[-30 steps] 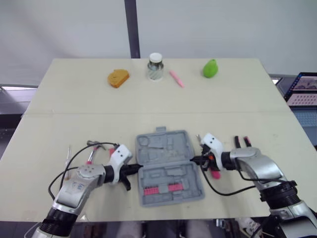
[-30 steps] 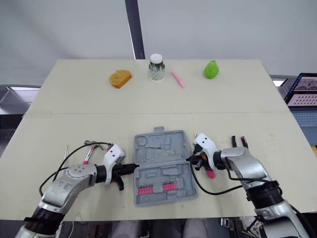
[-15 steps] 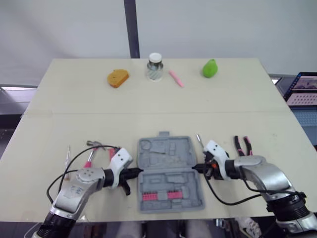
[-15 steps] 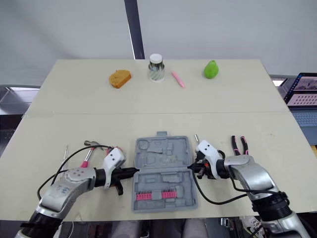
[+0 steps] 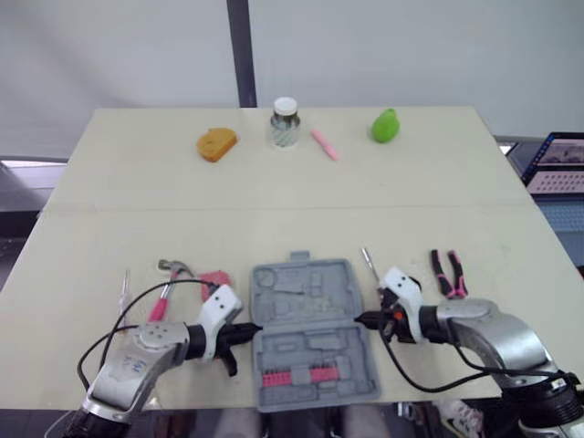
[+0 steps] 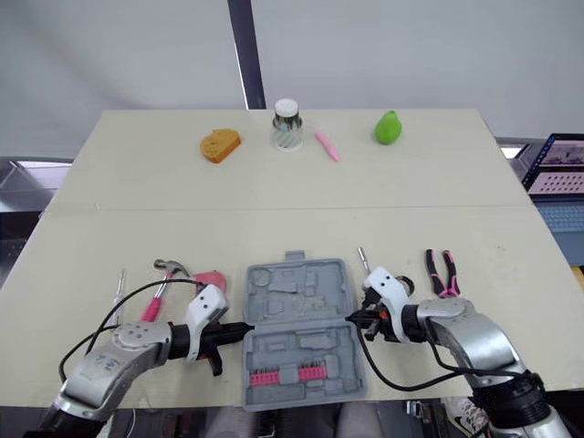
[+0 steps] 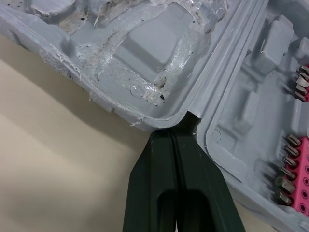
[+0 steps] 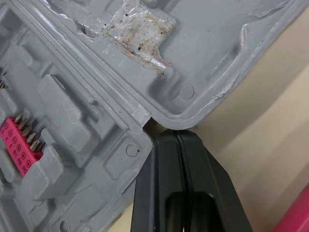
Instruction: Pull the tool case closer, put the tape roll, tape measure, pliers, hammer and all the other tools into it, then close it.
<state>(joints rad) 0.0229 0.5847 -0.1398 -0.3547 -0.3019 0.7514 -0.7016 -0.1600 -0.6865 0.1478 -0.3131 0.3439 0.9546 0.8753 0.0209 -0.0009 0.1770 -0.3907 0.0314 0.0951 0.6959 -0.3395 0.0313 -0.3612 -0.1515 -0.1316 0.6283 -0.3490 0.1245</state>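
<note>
Between left gripper (image 5: pixel 250 329) and right gripper (image 5: pixel 359 318) lay open tool case (image 5: pixel 310 336), hinge axis running side to side; both jaws pressed together, tips touching hinge ends.

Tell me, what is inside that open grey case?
The tool case holds a pink rack of screwdriver bits in its near half; the other moulded recesses look empty. Nothing covers its inside.

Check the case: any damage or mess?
Yes. The case's far half has torn, crinkled clear film stuck in its moulded recesses, with brown grime on it. It looks worn, not broken.
</note>
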